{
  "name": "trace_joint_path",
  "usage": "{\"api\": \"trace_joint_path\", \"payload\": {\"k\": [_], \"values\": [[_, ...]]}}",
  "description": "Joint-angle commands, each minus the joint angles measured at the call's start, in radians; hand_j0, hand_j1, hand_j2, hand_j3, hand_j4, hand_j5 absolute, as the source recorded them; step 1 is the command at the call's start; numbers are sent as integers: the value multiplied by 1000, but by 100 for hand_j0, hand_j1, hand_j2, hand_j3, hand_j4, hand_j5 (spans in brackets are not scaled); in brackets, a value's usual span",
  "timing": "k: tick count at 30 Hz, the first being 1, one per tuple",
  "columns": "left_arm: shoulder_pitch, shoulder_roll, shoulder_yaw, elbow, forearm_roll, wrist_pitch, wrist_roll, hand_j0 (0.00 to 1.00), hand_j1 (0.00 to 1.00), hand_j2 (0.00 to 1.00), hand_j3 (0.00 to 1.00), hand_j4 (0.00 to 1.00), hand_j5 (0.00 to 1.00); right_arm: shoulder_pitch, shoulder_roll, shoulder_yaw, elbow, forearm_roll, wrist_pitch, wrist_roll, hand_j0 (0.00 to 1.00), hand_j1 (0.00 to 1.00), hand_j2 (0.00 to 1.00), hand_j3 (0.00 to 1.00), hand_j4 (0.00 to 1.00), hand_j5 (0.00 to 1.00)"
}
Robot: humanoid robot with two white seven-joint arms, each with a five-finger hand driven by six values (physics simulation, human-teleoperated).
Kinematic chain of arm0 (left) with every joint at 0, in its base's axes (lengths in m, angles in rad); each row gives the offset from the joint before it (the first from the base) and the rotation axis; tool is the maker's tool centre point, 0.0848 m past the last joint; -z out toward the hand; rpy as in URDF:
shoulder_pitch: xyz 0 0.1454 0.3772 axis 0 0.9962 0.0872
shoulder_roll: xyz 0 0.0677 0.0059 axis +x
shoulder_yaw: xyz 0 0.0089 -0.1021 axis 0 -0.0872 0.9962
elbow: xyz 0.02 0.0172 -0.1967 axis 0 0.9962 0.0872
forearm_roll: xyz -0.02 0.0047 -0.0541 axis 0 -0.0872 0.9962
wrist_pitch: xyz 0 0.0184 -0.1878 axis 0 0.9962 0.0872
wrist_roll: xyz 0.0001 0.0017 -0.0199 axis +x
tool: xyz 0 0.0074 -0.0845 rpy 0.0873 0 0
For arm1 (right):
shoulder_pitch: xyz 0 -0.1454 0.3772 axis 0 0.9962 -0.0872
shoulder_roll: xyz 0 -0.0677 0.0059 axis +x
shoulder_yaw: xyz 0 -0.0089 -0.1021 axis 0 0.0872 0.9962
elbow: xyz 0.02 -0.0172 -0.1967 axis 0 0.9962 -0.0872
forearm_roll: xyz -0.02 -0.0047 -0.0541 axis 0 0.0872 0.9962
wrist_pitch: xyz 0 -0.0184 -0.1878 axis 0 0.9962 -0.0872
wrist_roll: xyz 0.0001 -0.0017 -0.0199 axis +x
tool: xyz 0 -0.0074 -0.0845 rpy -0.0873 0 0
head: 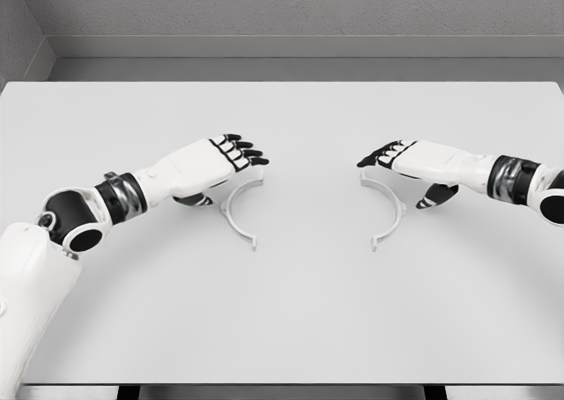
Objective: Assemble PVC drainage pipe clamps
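Surface [282,329]: flat, pale grey-white, fills most of the frame; its far edge runs across the upper part below a grey wall [300,8].

Left clamp half [240,217]: white half-ring, left of frame centre, lying flat on the surface. The arc bulges toward the left, its open side facing the middle. Small flat tabs at both ends, one near the upper end by the fingertips, one at the lower end.

Right clamp half [388,208]: matching white half-ring, right of centre, lying flat. The arc bulges toward the right, its open side facing the middle. The two halves face one another, well apart, not joined.

Left hand [216,164]: enters from the lower left, white shell with black fingertips. Fingers extended and relaxed, gripping nothing. It sits above the upper left part of the left clamp half; contact cannot be told.

Right hand [410,160]: enters from the right edge. Fingers extended toward the centre, thumb hanging below, gripping nothing. It sits over the upper part of the right clamp half; contact cannot be told.
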Motion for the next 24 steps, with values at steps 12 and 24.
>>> {"api": "trace_joint_path", "payload": {"k": [12,24], "values": [[2,-46,-37,2,-12,2,1,100,100,100,100,100,100,-14,14,17,26,-1,2,-2,100,100,100,100,100,100],[-12,-38,-14,25,-15,2,1,100,100,100,100,100,100,-15,22,20,20,-1,2,-1,100,100,100,100,100,100]]}}
